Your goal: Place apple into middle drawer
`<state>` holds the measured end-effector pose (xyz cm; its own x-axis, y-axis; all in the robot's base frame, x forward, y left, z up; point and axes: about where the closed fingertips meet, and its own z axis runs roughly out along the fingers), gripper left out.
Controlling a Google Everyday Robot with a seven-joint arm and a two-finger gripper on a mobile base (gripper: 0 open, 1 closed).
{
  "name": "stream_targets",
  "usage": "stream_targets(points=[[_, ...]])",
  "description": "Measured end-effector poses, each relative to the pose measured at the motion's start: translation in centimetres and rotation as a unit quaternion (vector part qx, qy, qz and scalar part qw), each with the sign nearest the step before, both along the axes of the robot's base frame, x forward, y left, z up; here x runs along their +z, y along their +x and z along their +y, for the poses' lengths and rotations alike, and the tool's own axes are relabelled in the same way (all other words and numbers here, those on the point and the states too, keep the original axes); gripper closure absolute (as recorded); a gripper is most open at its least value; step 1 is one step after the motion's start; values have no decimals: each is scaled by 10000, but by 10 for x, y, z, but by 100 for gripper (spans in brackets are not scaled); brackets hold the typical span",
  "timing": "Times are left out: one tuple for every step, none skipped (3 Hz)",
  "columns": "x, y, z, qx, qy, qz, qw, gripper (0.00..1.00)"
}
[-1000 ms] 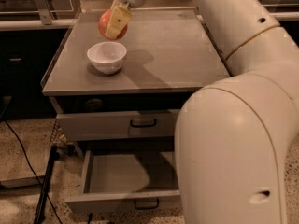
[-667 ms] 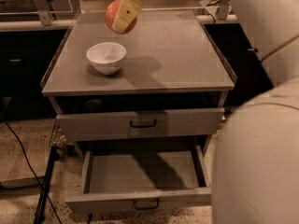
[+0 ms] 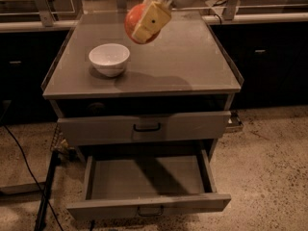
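**Apple Rides Above the Table as the Arm's Bulk Clears the Frame**

The robot's broad white arm shell, which blocked the right of the scene a second ago, has passed out of sight, leaving only a white wrist at the top edge. That uncovers the right side of the table (image 3: 192, 61) and the full width of the middle drawer (image 3: 144, 178). The apple (image 3: 131, 19) has drifted a little to the right across those moments, from above the table's rear left corner to above its rear centre.

The end effector (image 3: 142, 29) is closed around the apple, one pale yellow, blocky finger (image 3: 153, 18) lying diagonally across the fruit's front. The apple hangs clear of the surface, behind and to the right of the white bowl (image 3: 109, 57), well above the drawer. It is round, glossy and red-orange.

The tabletop is a smooth, dull grey slab with a thin raised lip, carrying soft shadows. The bowl is plain, round and glazed. Below, a grey drawer with a taller front panel (image 3: 183, 126) and a dark bar handle sits pushed in. The middle drawer stands pulled out beneath it: shallow, flat-floored, low-walled grey metal. Speckled flooring (image 3: 269, 167) surrounds the unit, and a dark cable (image 3: 24, 170) runs at left.
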<state>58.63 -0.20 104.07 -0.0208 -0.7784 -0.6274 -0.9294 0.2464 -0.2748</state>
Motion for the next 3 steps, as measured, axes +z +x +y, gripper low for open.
stream_targets(points=[[-1,0,-1,-3,-3,5,10000,100],[-15,-8,0,53,-23,105,9999,100],[-42,-34,0,95,-4,303,9995,100]])
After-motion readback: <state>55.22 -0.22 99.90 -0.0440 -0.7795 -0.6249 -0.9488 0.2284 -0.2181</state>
